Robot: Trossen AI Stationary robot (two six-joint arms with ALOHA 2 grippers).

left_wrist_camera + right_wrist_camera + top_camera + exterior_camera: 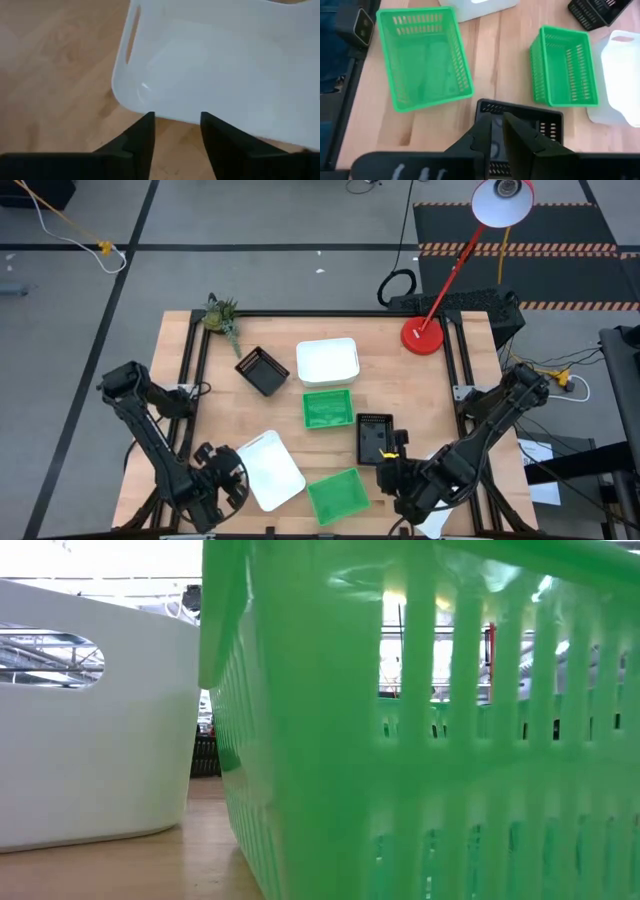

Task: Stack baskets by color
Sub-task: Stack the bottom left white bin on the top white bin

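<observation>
Seven baskets show on the wooden table in the high view. A white basket (271, 471) lies near the front left, and my left gripper (176, 121) stands open just outside its rim (150, 107). Beside it is a green basket (337, 495), which fills the low view (420, 720). A second green basket (328, 408) and a second white one (327, 361) sit mid-table. One black basket (262, 370) lies far left. My right gripper (497, 129) is nearly shut above another black basket (375, 438) at its near end. My right gripper comes slanting down from the table's near right to well above the near end of the black basket (540, 125). Its two fingers (482, 135) stand close together there. They pinch no wall of the basket.
A red round lamp base (422, 335) with its slanting stem stands at the far right corner. A small spiky green plant (222, 315) lies at the far left. Bare wood shows along the table's left side and at the far right of the baskets.
</observation>
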